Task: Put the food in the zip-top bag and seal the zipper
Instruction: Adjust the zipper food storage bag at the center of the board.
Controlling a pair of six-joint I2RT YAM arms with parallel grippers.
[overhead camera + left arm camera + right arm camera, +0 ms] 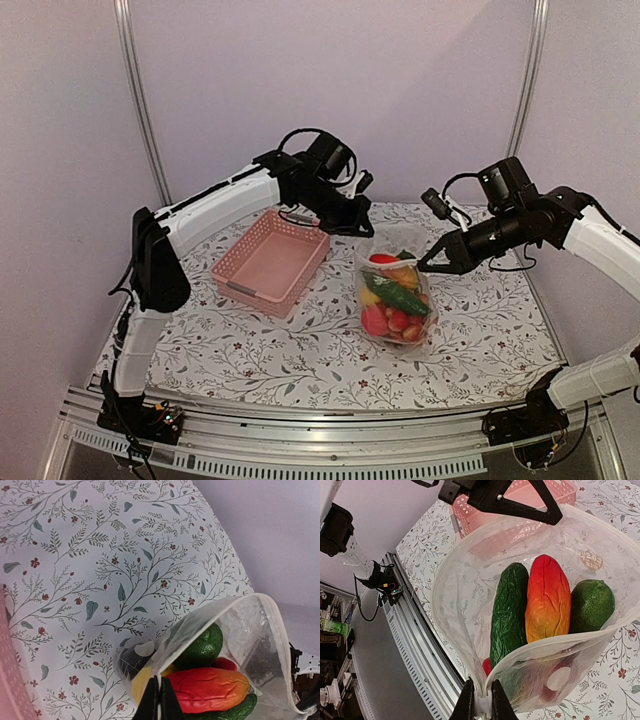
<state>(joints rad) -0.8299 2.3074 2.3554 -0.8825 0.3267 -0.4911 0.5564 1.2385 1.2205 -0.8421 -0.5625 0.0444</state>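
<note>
The zip-top bag (363, 262) lies right of centre with its mouth held open. The food (398, 298) is inside it: a dark green cucumber (509, 610), an orange-red piece (547, 600), a green round fruit (592, 605) and red pieces lower down. My left gripper (366, 228) is shut on the far rim of the mouth (160, 700). My right gripper (428, 264) is shut on the zipper's end at the near corner (482, 705). The pale zipper (530, 646) runs unsealed around the mouth, and also shows in the left wrist view (193, 640).
The pink slotted basket (270, 262) stands left of the bag, with no food showing in it, and sits just behind the left gripper (554, 518) in the right wrist view. A metal rail (300, 440) runs along the table's front edge. Walls enclose the back and sides.
</note>
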